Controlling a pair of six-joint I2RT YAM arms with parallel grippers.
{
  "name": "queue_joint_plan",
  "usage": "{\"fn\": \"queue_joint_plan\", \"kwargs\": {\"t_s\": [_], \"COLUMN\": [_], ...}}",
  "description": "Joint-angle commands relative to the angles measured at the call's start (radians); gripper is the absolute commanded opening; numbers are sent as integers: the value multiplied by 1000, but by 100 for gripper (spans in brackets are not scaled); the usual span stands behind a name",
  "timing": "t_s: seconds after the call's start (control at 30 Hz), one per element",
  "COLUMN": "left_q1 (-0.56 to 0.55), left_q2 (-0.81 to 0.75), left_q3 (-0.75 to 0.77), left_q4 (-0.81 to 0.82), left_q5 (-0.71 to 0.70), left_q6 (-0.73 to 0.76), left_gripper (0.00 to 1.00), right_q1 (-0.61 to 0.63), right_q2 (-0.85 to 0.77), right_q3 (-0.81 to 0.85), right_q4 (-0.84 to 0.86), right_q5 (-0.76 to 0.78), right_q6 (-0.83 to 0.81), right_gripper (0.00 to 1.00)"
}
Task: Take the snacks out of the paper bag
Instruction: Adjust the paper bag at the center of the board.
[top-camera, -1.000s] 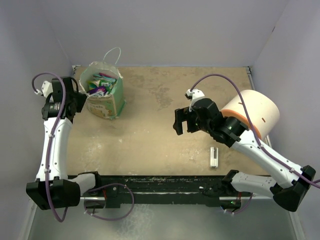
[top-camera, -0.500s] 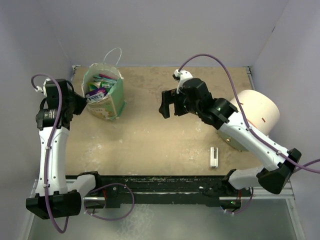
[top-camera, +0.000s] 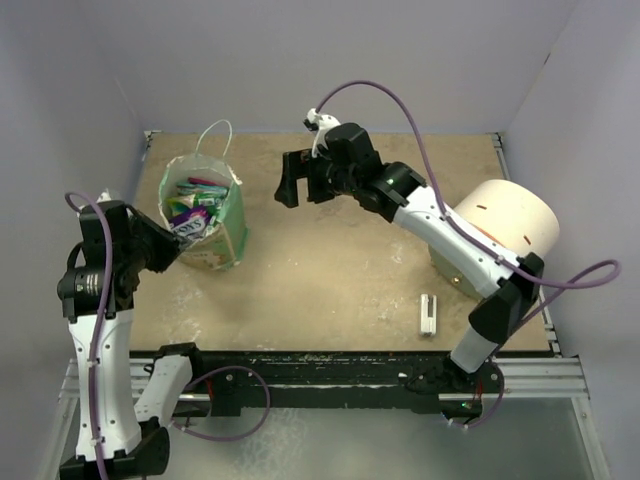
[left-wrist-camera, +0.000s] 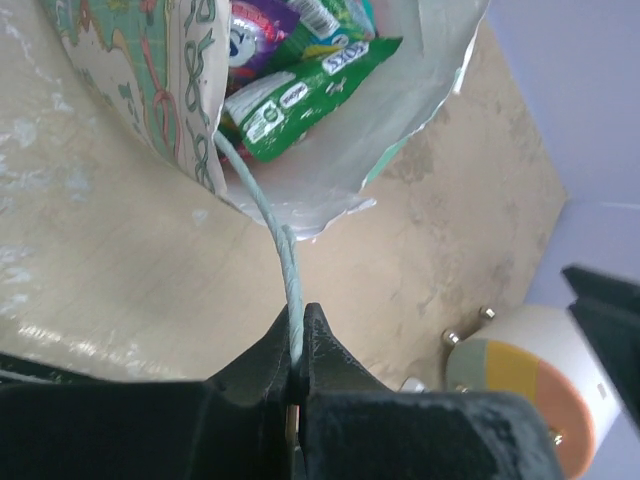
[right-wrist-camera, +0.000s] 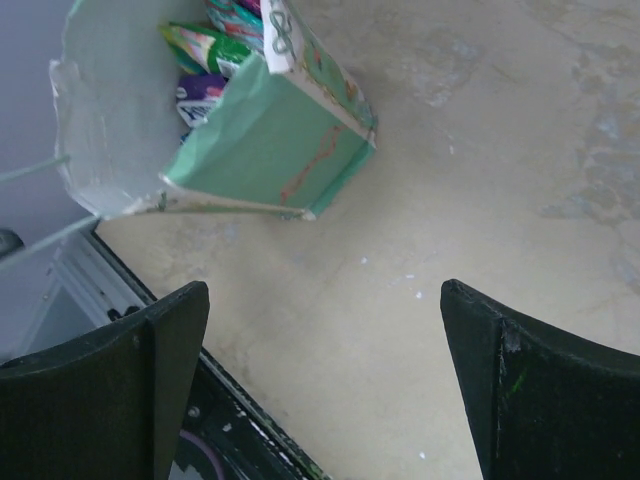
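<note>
Black-fingered left gripper (top-camera: 172, 243), at the left of the scene: you held its jaws pressed together on the thin white string loop handle (left-wrist-camera: 262, 205) of the small mint-green paper bag (top-camera: 232, 222). In the left wrist view the string ran from the fingertips to the bag's near rim. The bag stood just beside that gripper, at the back left of the sandy tabletop (top-camera: 330, 270), with its mouth open upward. Its second handle (top-camera: 215, 135) arched free behind.

Inside lay the snacks (top-camera: 192, 205), glossy flat packets in green, pink and purple, heaped loosely with no shared long axis that could be made out. A green packet with white lettering (left-wrist-camera: 310, 95) lay nearest the held side.

Right of the bag and apart from it, your right gripper (top-camera: 300, 188) hung above the tabletop, jaws spread wide with nothing between them. In its wrist view the bag's mouth lay ahead and to the left.

Judgement: with the left arm anchoring the bag, the reach falls to the right gripper, which must travel leftward and come down into the opening from above.

Far right stood a big cream cylinder with an orange end (top-camera: 500, 225) and a small white stick (top-camera: 428, 313), neither concerned.
</note>
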Motion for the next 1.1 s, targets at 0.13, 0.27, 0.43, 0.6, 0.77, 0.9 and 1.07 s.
{"fn": "queue_joint_plan", "kwargs": {"t_s": [0.13,0.27,0.43,0.6,0.77,0.9,1.07], "left_q1": [5,5,4,4,4,3,4], "left_q2": [-85,-145,-126,-95,-63,-47,-29], "left_q3": [17,-3,57,84,137,161,184], "left_q4": [-270,-311,-370,-395,-399,-396,-372], "left_q5": [108,111,64,28,-7,-27,-20], "left_q6": [154,179,247,293,329,336,344], "left_gripper": [0,0,0,0,0,0,0], "right_q1": [1,2,2,5,4,3,-7], "right_q2": [169,269,380,542,567,534,555], "right_q3": [160,230,328,538,572,517,567], "right_q4": [198,270,402,383,368,402,420], "right_q5": [-219,-223,-233,-304,-319,-321,-369], "right_q6": [169,232,299,374,371,322,303], "right_gripper": [100,100,100,90,72,58,24]}}
